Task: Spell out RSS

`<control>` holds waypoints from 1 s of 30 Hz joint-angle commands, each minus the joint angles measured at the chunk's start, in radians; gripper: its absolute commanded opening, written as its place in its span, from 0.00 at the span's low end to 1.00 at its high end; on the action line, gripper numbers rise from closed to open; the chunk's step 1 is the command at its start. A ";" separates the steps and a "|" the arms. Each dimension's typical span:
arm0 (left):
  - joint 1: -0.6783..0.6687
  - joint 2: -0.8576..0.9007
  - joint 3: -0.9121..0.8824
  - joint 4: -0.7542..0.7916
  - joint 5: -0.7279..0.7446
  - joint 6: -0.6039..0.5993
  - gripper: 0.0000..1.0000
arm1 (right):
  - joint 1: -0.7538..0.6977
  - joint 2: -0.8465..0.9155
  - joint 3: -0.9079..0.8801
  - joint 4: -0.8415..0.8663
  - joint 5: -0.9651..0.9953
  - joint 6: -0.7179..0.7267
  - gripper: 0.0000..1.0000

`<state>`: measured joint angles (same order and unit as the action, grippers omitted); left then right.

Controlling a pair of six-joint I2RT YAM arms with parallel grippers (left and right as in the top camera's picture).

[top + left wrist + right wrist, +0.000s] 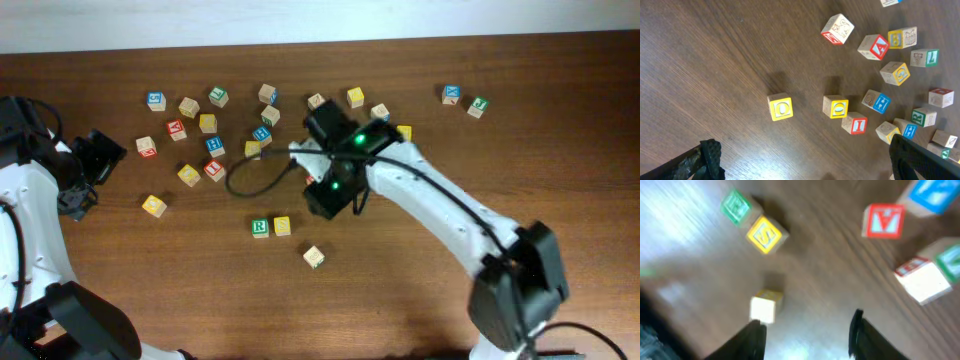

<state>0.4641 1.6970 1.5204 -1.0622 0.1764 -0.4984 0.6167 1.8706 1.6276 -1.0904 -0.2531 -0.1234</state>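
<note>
Right fingers (862, 337) sit at the bottom edge of the right wrist view, spread apart, with only bare bench (810, 275) in the gap. You've got a pale cube (763, 307) with a yellow side just past the tip of the finger on the frame's left, outside the gap. Its letter is unreadable because that view is blurred. Upper left of the same frame has the S cube (765, 234), yellow face, and the green R cube (736, 206) just beside it; can't tell if they touch. Overhead, you see the two side by side in the lower middle of the frame, R on the left and S on the right. The pale cube is down and to the right of the S, apart from it and turned out of square with the pair. The right arm (450, 215) runs from the lower right corner to mid-frame, its end over the bench just up and right of the pair, with a black cable (250, 178) looped to its left. Left fingers (707, 157) show at the bottom corners of the left wrist view, wide apart, gripping nothing. Ahead of them on the bench are a yellow O cube (780, 107) and a second O cube (835, 106), well clear of both tips. Loose cubes (208, 123) are scattered across the upper middle of the overhead frame.
</note>
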 commanded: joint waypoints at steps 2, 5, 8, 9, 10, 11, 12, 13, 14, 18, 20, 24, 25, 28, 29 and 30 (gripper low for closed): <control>0.001 -0.001 0.001 0.002 0.003 -0.012 0.99 | -0.002 -0.184 0.136 -0.188 0.001 0.269 0.59; 0.001 -0.001 0.001 0.002 0.003 -0.012 0.99 | 0.000 -0.267 0.136 -0.277 -0.007 0.419 0.60; 0.001 -0.001 0.001 0.002 0.003 -0.012 0.99 | 0.037 -0.276 0.119 -0.308 -0.005 0.529 0.69; 0.001 -0.001 0.001 0.002 0.003 -0.012 0.99 | 0.059 -0.267 0.087 -0.283 -0.004 0.561 0.70; 0.001 -0.001 0.001 0.002 0.003 -0.012 0.99 | 0.081 -0.254 0.039 -0.239 0.003 0.598 0.70; 0.001 -0.001 0.001 0.002 0.003 -0.012 0.99 | 0.092 -0.246 -0.030 -0.186 0.002 0.639 0.70; 0.001 -0.001 0.001 0.002 0.003 -0.012 0.99 | 0.092 -0.245 -0.082 -0.151 0.002 0.681 0.70; 0.001 -0.001 0.001 0.002 0.003 -0.012 0.99 | 0.092 -0.245 -0.149 -0.104 0.002 0.747 0.70; 0.001 -0.001 0.001 0.002 0.003 -0.012 0.99 | 0.097 -0.245 -0.226 -0.042 -0.006 0.827 0.72; 0.001 -0.001 0.001 0.002 0.003 -0.012 0.99 | 0.127 -0.243 -0.428 0.174 -0.042 1.003 0.75; 0.001 -0.001 0.001 0.002 0.003 -0.012 0.99 | 0.144 -0.237 -0.483 0.244 -0.006 1.150 0.75; 0.001 -0.001 0.001 0.002 0.003 -0.012 0.99 | 0.188 -0.167 -0.544 0.385 0.071 1.319 0.74; 0.001 -0.001 0.001 0.002 0.003 -0.012 0.99 | 0.202 -0.110 -0.544 0.444 0.066 1.335 0.72; 0.001 -0.001 0.001 0.002 0.003 -0.012 0.99 | 0.207 -0.002 -0.544 0.463 0.076 1.383 0.61; 0.001 -0.001 0.001 0.002 0.003 -0.012 0.99 | 0.207 0.011 -0.544 0.463 0.078 1.390 0.61; 0.001 -0.001 0.001 0.002 0.003 -0.012 0.99 | 0.207 0.020 -0.544 0.466 0.084 1.389 0.61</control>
<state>0.4641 1.6970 1.5204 -1.0618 0.1764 -0.4984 0.8169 1.8423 1.0988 -0.6250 -0.1993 1.2346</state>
